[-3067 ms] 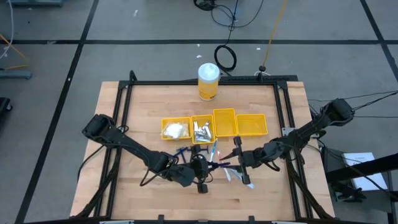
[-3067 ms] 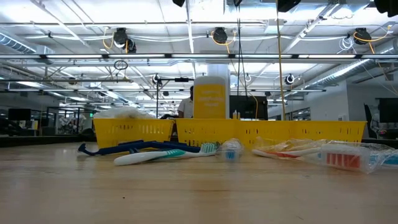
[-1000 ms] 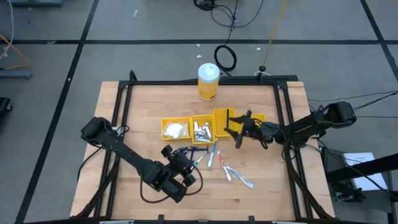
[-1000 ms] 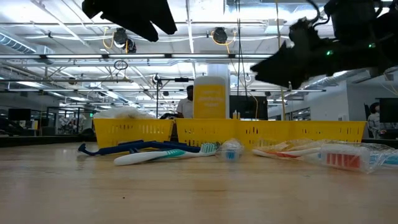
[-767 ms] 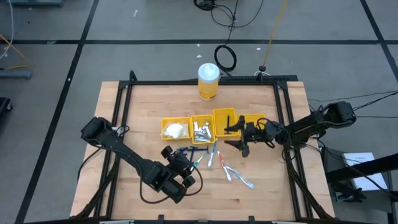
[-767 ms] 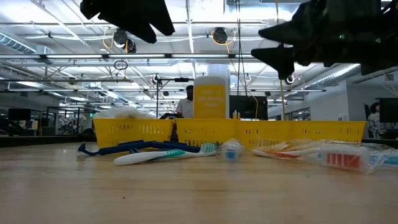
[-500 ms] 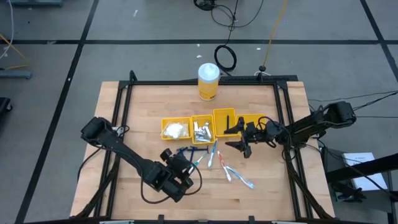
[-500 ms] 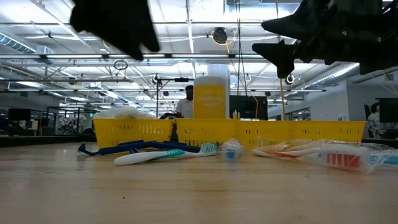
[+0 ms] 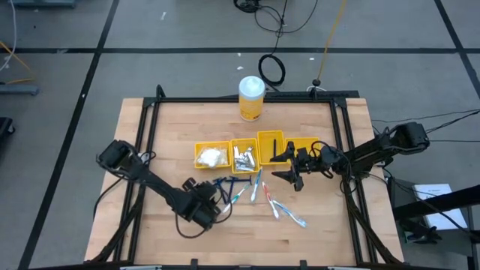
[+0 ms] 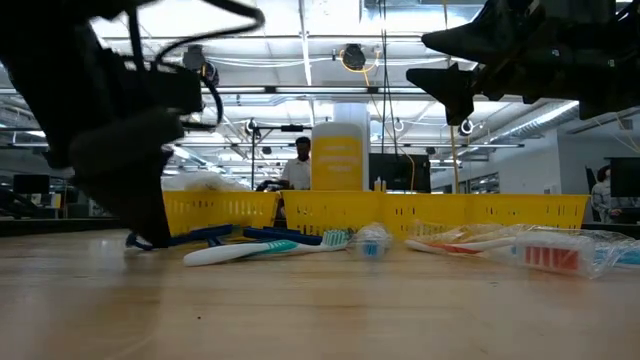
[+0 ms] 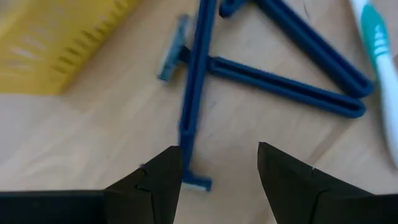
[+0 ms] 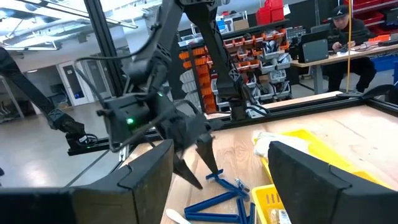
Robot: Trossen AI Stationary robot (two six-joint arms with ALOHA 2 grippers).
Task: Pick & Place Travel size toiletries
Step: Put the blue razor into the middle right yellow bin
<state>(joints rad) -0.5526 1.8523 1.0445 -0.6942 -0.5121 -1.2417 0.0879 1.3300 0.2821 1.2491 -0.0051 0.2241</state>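
Dark blue razors [image 9: 220, 184] lie crossed on the wood in front of the bins, next to a teal-and-white toothbrush [image 11: 379, 56]. My left gripper [image 11: 217, 148] is low over the razors [image 11: 191, 99] and open. Its fingers stand either side of the head end [image 11: 198, 183] of one razor, and no touch shows. More toothbrushes [image 9: 289, 214] lie to the right. My right gripper [image 9: 280, 165] hangs open and empty, well above the table at the front of the bins. White packets [image 9: 212, 155] and silvery sachets [image 9: 244, 156] fill the two left bins.
Several yellow bins [image 9: 304, 150] stand in a row across the table's middle, the two right ones bare but for a dark stick-like thing in one. A tall yellow canister with a white lid [image 9: 251, 97] stands at the far edge. Open wood lies along the near side. A person shows in the room beyond [image 12: 339, 25].
My left gripper has come down from well above the table to just over the razors, shifting a little toward the left and far side; its fingers have opened. My right gripper moved across to the bins, dropped a little and opened wider, then held still.
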